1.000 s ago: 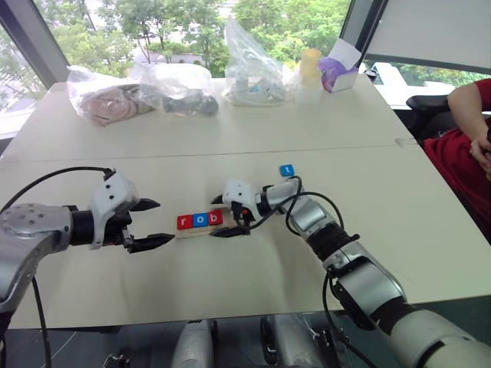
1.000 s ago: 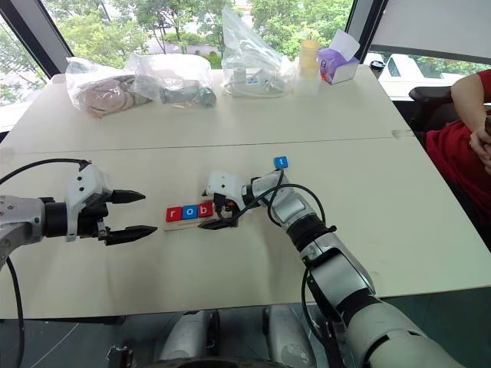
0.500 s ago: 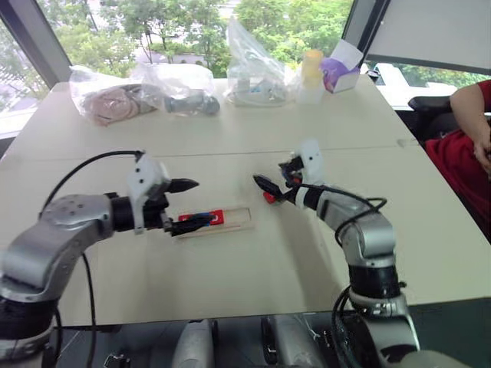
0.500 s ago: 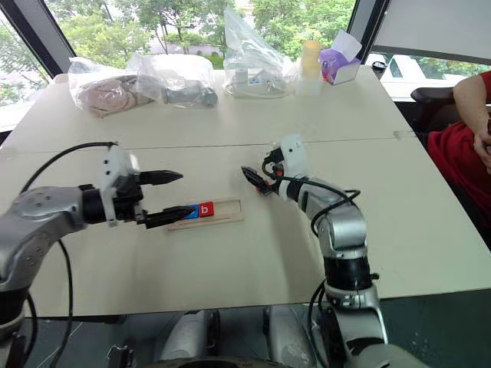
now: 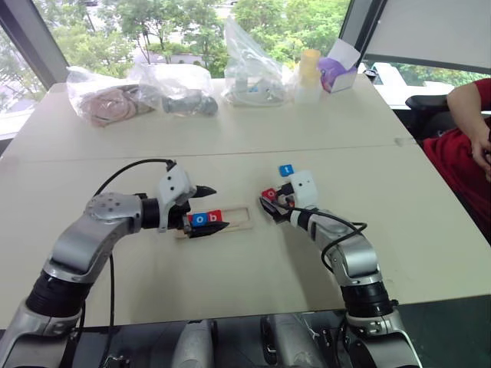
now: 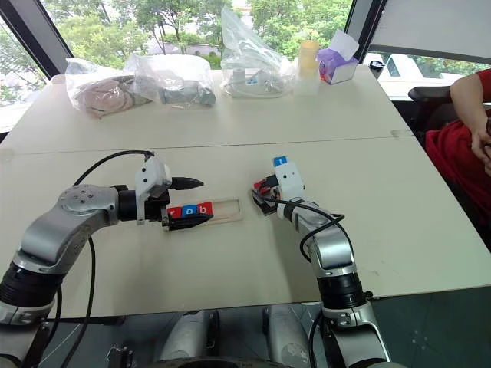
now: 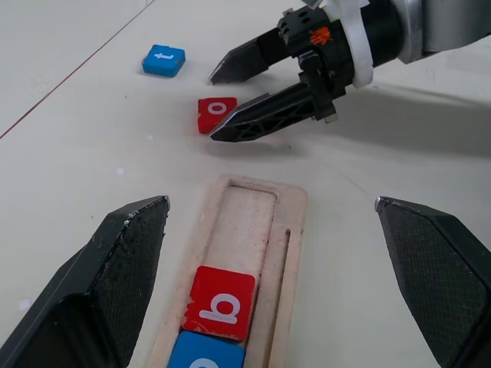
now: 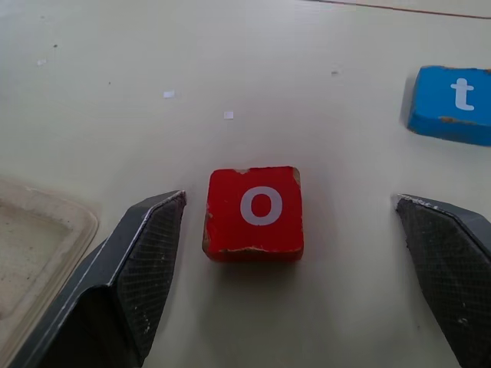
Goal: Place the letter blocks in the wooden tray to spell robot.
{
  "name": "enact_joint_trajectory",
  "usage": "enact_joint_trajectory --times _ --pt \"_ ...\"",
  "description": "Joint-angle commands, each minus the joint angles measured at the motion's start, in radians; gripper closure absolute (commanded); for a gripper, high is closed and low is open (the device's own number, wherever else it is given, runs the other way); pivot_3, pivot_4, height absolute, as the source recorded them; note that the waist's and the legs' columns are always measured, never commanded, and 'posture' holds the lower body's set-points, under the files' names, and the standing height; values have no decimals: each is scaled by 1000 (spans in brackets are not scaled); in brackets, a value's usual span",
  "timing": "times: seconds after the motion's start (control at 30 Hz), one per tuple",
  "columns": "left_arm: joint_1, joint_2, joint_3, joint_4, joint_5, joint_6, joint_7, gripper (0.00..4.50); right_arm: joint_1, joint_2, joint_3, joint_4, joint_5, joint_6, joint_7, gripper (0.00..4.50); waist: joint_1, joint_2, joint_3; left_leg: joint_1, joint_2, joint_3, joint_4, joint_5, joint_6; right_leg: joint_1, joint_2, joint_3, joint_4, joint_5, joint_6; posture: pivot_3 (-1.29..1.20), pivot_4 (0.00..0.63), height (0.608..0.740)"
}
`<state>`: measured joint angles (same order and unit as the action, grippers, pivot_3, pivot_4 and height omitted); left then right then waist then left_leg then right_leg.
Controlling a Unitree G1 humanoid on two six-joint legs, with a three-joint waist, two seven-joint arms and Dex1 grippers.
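With both claws spread wide and holding nothing, I see my right gripper (image 8: 288,284) straddling the red o block (image 8: 255,212) on the table (image 5: 230,146), just past the wooden tray's (image 7: 257,238) empty end. Blue t block (image 8: 453,103) lies near it. Left gripper (image 7: 284,291) hovers over the tray's filled end; red b block (image 7: 219,303) and a blue block (image 7: 203,356) sit inside.

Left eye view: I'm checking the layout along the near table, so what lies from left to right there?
Left gripper → wooden tray holding the blue o block and red b block → red o block → right gripper → blue t block.
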<state>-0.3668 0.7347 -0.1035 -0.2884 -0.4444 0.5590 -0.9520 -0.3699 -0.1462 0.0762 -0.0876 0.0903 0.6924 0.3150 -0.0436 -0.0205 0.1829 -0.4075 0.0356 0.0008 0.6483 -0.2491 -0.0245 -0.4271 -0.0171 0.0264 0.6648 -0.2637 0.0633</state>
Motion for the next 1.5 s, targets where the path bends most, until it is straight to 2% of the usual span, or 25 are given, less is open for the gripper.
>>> enact_joint_trajectory --times 0.03,0.13,0.23,0.33,0.37,0.53,0.67,0.87,0.97,1.17,1.37,1.4,1.5 --pt "5 -7 13 -12 13 -24 6 0 4 0 32 6 -7 -47 8 32 0 0 0 0 0 0 0 0 0 0 0 0 0 0 0 0 150 740" --pt "11 -15 12 -7 29 -33 13 0 3 -3 57 28 -21 -65 8 32 -1 0 0 0 0 0 0 0 0 0 0 0 0 0 0 0 150 740" --pt "15 -19 14 -7 34 -36 14 0 15 -8 77 24 -36 -87 9 1340 0 0 0 0 0 0 0 0 0 0 0 0 0 0 0 0 150 740" --pt "16 -23 17 -8 37 -39 17 0 29 -15 80 15 -41 -99 10 3005 -1 0 0 0 0 0 0 0 0 0 0 0 0 0 0 0 150 740" --pt "15 -25 17 -11 35 -38 17 0 32 -24 85 13 -51 -105 9 3328 0 0 0 0 0 0 0 0 0 0 0 0 0 0 0 0 150 740" --pt "-2 -32 5 -30 30 -36 2 0 43 -30 49 -37 -45 -92 -19 3328 2 0 0 0 0 0 0 0 0 0 0 0 0 0 0 0 150 740" --pt "-37 -39 -40 -48 51 -50 -26 0 133 11 -57 -281 -48 43 -152 3328 14 0 0 -1 0 -1 0 0 0 0 -1 0 0 0 0 0 150 740" --pt "-67 -80 -75 -24 60 -73 -39 0 296 80 -105 -528 -52 151 -261 3328 26 0 -1 0 0 -1 0 0 0 0 0 0 0 0 0 0 150 740" --pt "-79 -97 -112 -18 77 -88 -61 0 346 106 -128 -543 -55 221 -300 3328 24 0 -1 0 0 0 0 0 0 0 0 0 0 0 0 0 150 740" --pt "-102 -127 -148 19 99 -113 -85 0 336 180 -198 -493 -1 282 -323 3328 24 0 -1 0 0 0 0 0 0 0 0 0 0 0 0 0 150 740" --pt "-94 -124 -128 37 107 -115 -84 0 334 146 -168 -496 -3 260 -303 366 24 0 -1 0 0 0 0 0 0 0 0 0 0 0 0 0 150 740" --pt "-90 -121 -126 35 106 -114 -85 0 335 144 -171 -500 -1 255 -303 20 24 0 -1 0 0 0 0 0 0 0 0 0 0 0 0 0 150 740" --pt "-87 -115 -95 19 79 -85 -78 0 320 37 -162 -523 24 158 -190 20 24 0 -1 0 0 0 0 0 0 0 0 0 0 0 0 0 150 740"
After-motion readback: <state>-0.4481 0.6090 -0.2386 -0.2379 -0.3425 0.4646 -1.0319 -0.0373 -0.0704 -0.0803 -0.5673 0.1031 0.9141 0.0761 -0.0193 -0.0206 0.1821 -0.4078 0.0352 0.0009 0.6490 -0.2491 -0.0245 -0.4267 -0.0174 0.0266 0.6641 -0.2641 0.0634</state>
